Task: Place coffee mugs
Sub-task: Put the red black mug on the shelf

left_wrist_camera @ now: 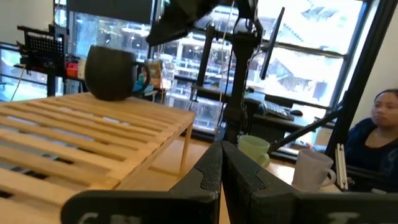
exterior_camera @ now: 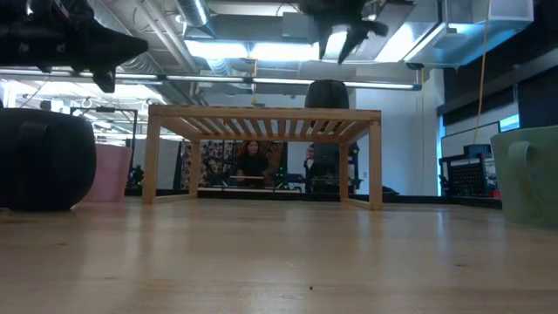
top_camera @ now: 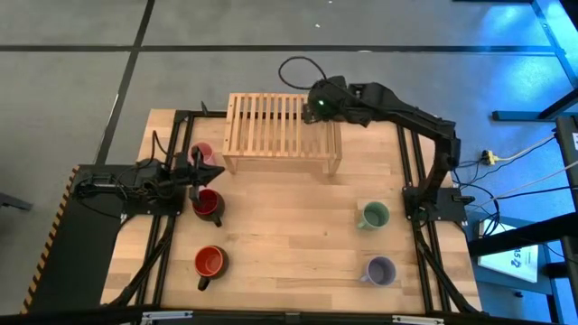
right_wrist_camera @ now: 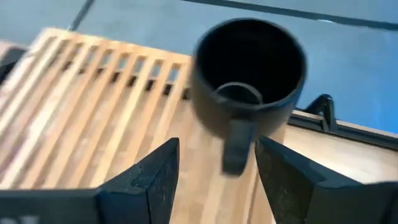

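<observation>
Black mug (right_wrist_camera: 249, 74) stands on the slatted rack (top_camera: 271, 126), right gripper (right_wrist_camera: 214, 162) open and empty; five mugs remain on the tabletop (top_camera: 289, 235).

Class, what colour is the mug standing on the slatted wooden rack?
Black. The mug shows best in the right wrist view, on the rack.

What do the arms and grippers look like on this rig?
Both arms are black, jointed, on black base frames. Left gripper has two dark, wedge-shaped fingers. Right gripper has the same broad, matte fingers, and a black cable loops behind its wrist. Faint markings visible.
</observation>
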Robot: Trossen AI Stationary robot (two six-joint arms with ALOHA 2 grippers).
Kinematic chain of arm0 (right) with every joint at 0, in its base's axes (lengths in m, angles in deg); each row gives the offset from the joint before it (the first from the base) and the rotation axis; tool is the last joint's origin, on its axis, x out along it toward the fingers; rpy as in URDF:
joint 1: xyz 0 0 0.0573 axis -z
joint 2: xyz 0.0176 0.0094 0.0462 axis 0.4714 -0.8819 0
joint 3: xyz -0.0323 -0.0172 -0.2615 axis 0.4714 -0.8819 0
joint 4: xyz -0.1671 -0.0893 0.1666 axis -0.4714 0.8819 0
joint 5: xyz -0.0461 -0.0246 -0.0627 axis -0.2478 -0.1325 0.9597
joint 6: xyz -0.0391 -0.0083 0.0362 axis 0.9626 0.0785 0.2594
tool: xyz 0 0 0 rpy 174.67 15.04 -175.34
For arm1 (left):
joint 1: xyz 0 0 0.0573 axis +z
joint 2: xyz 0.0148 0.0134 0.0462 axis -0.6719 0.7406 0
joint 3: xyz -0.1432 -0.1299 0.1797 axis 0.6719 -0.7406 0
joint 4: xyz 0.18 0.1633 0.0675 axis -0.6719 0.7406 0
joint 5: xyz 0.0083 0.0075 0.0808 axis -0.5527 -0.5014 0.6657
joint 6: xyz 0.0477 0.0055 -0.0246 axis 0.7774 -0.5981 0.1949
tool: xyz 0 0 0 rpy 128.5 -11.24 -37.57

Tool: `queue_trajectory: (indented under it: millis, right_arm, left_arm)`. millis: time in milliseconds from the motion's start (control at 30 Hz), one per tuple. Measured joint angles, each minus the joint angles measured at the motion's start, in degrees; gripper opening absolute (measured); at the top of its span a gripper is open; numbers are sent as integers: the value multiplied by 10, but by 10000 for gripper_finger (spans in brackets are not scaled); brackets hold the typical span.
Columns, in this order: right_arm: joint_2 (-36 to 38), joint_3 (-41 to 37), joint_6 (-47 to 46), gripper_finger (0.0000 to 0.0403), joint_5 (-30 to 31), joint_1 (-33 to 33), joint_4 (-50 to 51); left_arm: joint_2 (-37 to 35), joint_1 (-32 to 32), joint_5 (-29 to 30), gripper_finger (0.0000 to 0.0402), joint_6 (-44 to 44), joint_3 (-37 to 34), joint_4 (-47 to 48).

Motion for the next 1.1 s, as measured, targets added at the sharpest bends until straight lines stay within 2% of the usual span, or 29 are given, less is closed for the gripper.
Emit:
queue_trajectory:
  millis: [100,333,433,600,733,900,1000,1100]
  right_arm:
    - [19,3,36,197,-18,-44,-16]
    - [38,3,113,197,-117,-170,-24]
    - [38,2,107,197,-154,-222,-32]
    - [39,-31,82,197,-159,-285,-71]
    - [41,-76,52,197,-131,-327,-96]
    - [61,-154,17,197,-115,-357,-137]
    - [90,-215,-8,197,-112,-371,-179]
    - [122,-287,-32,197,-102,-393,-229]
  left_arm:
    - [0,0,3,0,-10,0,-12]
    - [0,0,-9,0,-144,0,-97]
    - [0,0,-7,0,-150,0,-109]
    - [19,0,-28,0,-179,9,-103]
    - [83,0,-30,0,-176,58,-94]
    - [201,0,-65,0,-168,150,-22]
    - [268,-3,-97,0,-168,215,53]
    - [333,-20,-106,0,-170,293,172]
